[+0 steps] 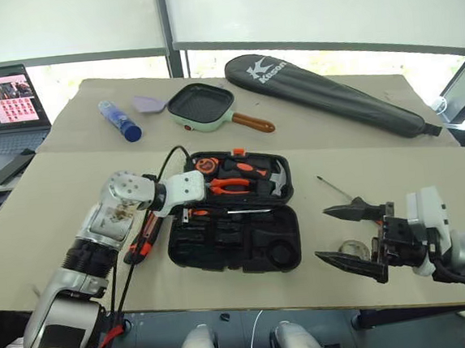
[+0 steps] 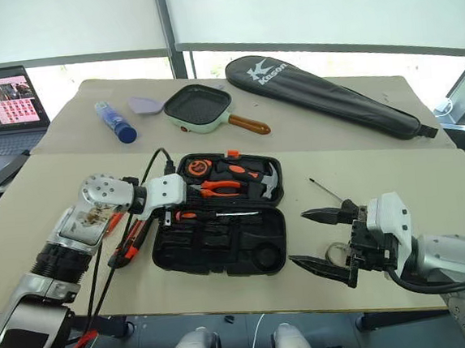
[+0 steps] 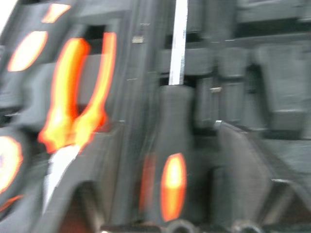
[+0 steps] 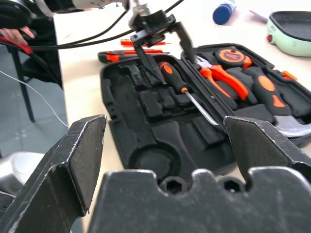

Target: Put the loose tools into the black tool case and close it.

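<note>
Beige board covers the table [image 1: 51, 239], and the black tool case [image 1: 232, 211] lies open near its front edge, lid half away from the robot.

From the left, the left gripper [image 4: 163, 46] hangs over the left end of the case's hinge line, its fingers spread on either side of the handle of a black-and-orange screwdriver [image 4: 187, 92] without clasping it. That screwdriver lies along the hinge line inside the case, shaft pointing toward the robot's right. Just outside the case's left wall, touching the board, lies the utility knife [image 1: 143, 239], with a slim orange tool [image 4: 138, 42] beyond it, so the strip between the left arm and the case is crowded.

To the right, the right gripper [image 1: 354, 237] hovers with jaws wide and empty, well apart from the case; bare board lies between them. A small tape roll [image 1: 353, 247] sits under its lower finger close to the table's front edge, and a thin screwdriver [image 1: 333, 188] rests on the board behind it.

Pliers [image 1: 237, 184], hammer [image 1: 276, 182] and tape measure [image 1: 206, 164] fill the lid half.
</note>
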Controlling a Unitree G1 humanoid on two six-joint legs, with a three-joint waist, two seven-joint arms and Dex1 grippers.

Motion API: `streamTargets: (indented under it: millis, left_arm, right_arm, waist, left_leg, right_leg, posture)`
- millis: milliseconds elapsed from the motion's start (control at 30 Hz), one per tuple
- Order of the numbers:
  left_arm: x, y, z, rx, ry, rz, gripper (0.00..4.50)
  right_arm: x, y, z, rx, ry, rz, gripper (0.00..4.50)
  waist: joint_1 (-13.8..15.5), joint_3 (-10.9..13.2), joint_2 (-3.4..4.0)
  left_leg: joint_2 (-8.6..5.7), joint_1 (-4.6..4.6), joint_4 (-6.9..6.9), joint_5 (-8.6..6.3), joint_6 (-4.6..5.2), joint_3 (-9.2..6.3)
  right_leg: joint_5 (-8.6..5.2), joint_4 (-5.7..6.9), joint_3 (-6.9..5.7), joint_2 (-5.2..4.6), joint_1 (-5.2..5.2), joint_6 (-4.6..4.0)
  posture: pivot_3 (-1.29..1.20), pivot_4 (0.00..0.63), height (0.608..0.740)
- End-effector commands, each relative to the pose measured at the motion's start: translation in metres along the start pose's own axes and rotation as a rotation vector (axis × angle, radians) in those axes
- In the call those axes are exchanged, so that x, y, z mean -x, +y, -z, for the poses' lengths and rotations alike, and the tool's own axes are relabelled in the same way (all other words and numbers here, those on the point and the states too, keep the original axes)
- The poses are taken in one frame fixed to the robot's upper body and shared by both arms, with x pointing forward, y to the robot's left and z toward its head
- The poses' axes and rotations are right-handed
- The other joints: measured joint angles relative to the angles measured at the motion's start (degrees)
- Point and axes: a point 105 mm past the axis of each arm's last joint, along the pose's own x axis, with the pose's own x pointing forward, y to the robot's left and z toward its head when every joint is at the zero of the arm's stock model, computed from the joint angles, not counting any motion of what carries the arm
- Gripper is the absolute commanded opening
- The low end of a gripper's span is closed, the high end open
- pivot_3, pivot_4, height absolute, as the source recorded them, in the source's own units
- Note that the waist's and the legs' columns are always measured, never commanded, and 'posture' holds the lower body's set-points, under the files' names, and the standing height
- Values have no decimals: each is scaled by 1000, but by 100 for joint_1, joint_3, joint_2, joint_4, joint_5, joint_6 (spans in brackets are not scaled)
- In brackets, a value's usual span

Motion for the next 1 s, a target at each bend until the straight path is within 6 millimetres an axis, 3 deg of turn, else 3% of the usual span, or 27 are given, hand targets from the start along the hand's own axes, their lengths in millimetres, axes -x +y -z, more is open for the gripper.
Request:
streamTargets:
  millis: [33,133,200,333,433,700,900,1000]
  left_arm:
    - [7,1,-21,47,-140,-26,3226]
    - [6,-2,-15,146,-185,-38,2359]
    - [3,-6,-9,205,-195,-36,1439]
    - [-11,-13,10,279,-176,-50,69]
    - [-21,-22,18,252,-153,-24,69]
    - [-36,-16,31,314,-106,-76,69]
    - [-42,-34,41,327,-21,6,69]
    - [-38,-23,29,342,-123,-62,69]
  right_arm:
    - [0,4,-10,24,-36,-3,4500]
    - [0,5,-11,23,-54,3,4500]
    - [-1,5,-11,25,-60,7,4500]
    - [-2,5,-11,29,-67,17,4500]
    - [-2,4,-10,28,-70,20,4500]
    - [-4,8,-10,18,-79,14,4500]
    - [-5,8,-9,7,-75,16,4500]
    - [5,-5,-8,1,-86,116,4500]
  waist:
    - [-2,0,0]
    - [-7,0,1]
    - [-14,0,1]
    - [-5,0,1]
    - [-1,0,1]
    - [21,-2,5]
    - [9,-3,6]
    - [7,-5,9]
  left_leg:
    - [0,0,0,-1,1,0]
    - [1,0,1,-1,2,0]
    - [1,2,1,-1,2,0]
    - [0,1,3,-1,2,0]
    - [-2,2,4,-1,2,0]
    - [-5,14,9,-1,2,-1]
    - [-4,62,7,-2,3,-1]
    - [-4,65,6,-3,3,-1]
  right_leg:
    - [0,0,0,-1,0,0]
    - [0,1,0,1,0,0]
    - [0,2,0,1,0,0]
    - [0,2,0,1,0,0]
    - [1,1,0,0,2,2]
    - [3,1,0,-2,20,5]
    - [2,-7,-1,-3,69,7]
    - [2,-7,0,-3,72,7]
  posture:
    - [0,150,740]
    - [0,150,740]
    - [0,150,740]
    - [0,150,740]
    - [0,150,740]
    - [0,150,740]
    - [0,150,740]
    - [0,150,740]
